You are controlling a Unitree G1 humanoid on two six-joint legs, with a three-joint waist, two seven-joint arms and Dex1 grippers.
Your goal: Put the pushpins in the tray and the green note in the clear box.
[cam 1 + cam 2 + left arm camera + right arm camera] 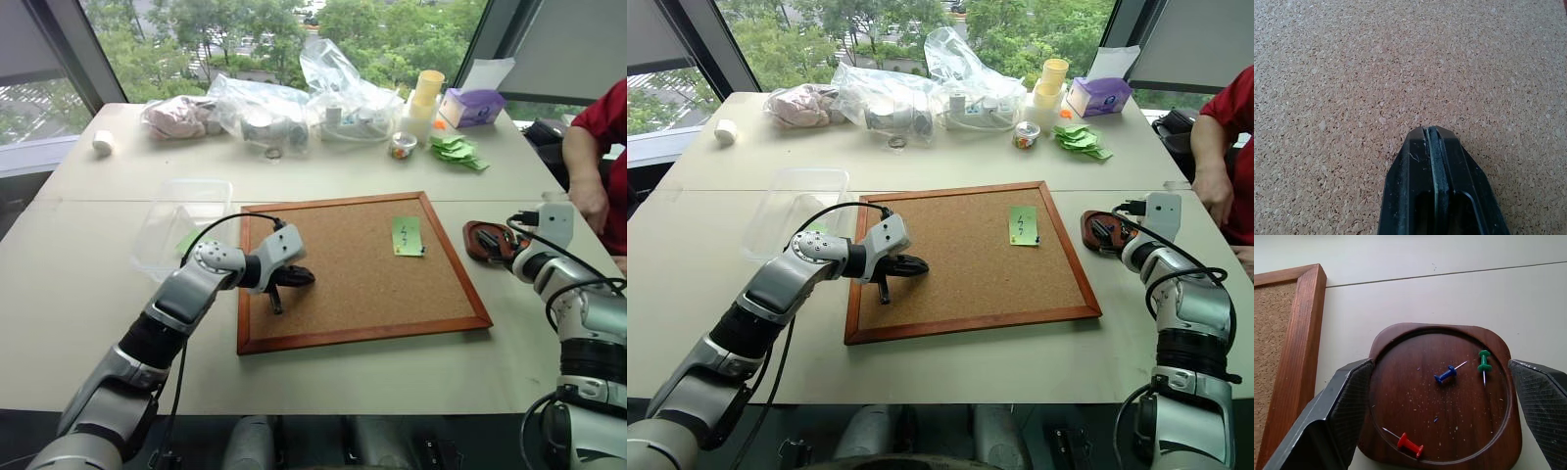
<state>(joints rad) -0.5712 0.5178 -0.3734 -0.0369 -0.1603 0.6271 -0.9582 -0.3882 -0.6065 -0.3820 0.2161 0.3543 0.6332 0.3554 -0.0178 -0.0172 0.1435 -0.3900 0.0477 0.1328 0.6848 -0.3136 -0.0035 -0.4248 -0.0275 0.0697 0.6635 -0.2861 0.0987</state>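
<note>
I have the right gripper (1440, 416) hanging over the tray (1400, 340), its two black fingers (1347, 401) spread wide to either side of the dish and holding nothing. In the tray lie three pushpins: a blue pushpin (1445, 374) near the middle, a green pushpin (1484, 361) just beside it, and a red pushpin (1409, 444) against the rim. The tray sits on the pale table (88, 294), just right of the corkboard (353, 279), close to its wooden frame but not touching it.

The left gripper (294, 277) is over the left part of the corkboard, angled down and pointing right. From its wrist camera I see its fingers (1420, 196) pressed flat together with nothing between them, bare cork beneath.

The green note (407, 235) is on the cork towards the board's right side, well apart from the left gripper. A small dark dot sits at its lower right corner; I cannot tell whether that is a pin.

The clear box (181, 220) stands on the table just left of the board's far left corner, and something small and green shows through its wall.

A person's arm in a red sleeve (602, 122) rests at the far right edge of the table.
</note>
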